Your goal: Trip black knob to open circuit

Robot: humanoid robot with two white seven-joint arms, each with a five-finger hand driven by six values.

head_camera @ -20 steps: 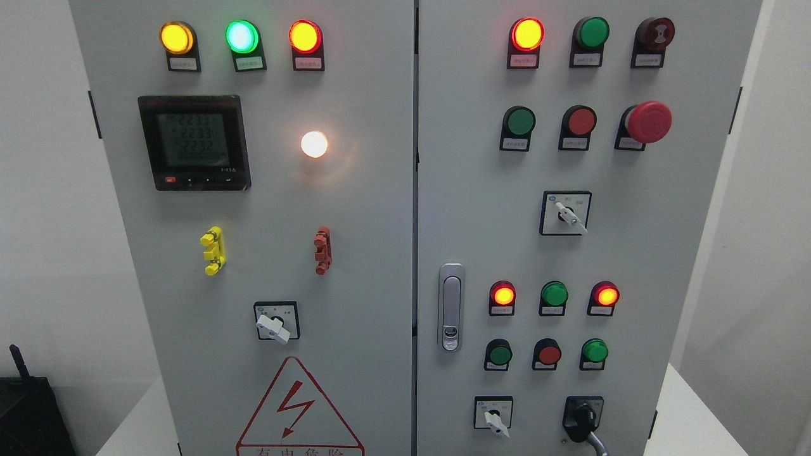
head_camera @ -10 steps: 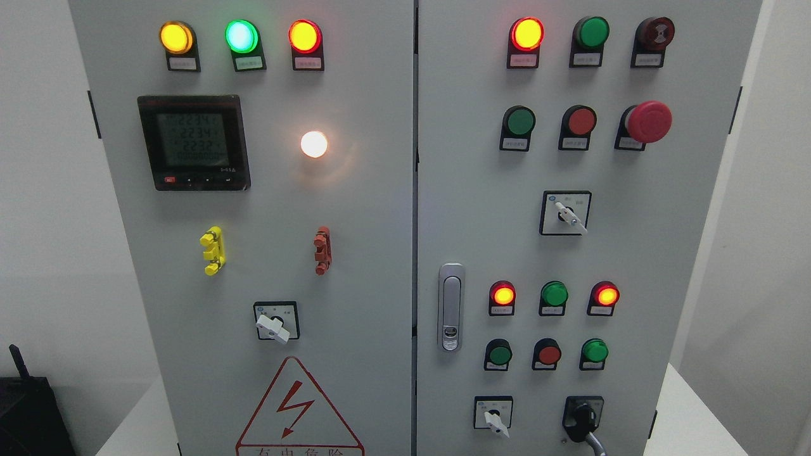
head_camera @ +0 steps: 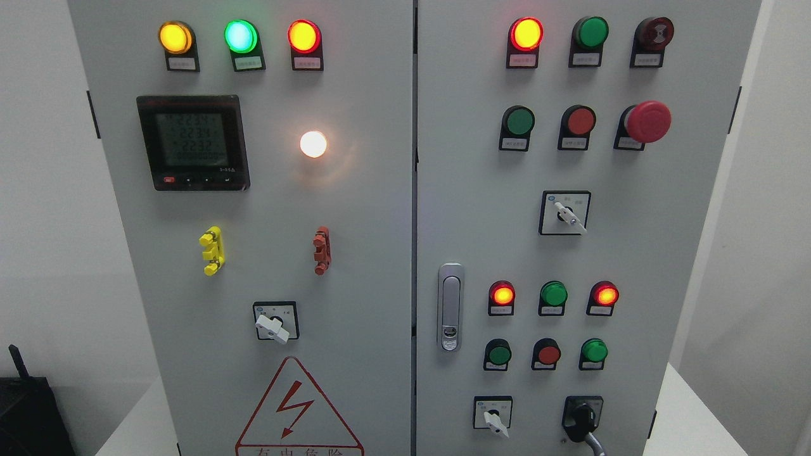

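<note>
The grey cabinet (head_camera: 355,209) fills the view, with two doors full of lamps and switches. The black knob (head_camera: 581,421) sits at the bottom right of the right door, just right of a white selector (head_camera: 494,421). No hand is visible, so its state cannot be told. A reach from below may hit this selector instead, because both stand close together.

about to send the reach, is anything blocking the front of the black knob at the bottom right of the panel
Nothing visible does. The black knob sits exposed on the right door, with only a grey cable hanging just below it. Neither hand is in view.
</note>
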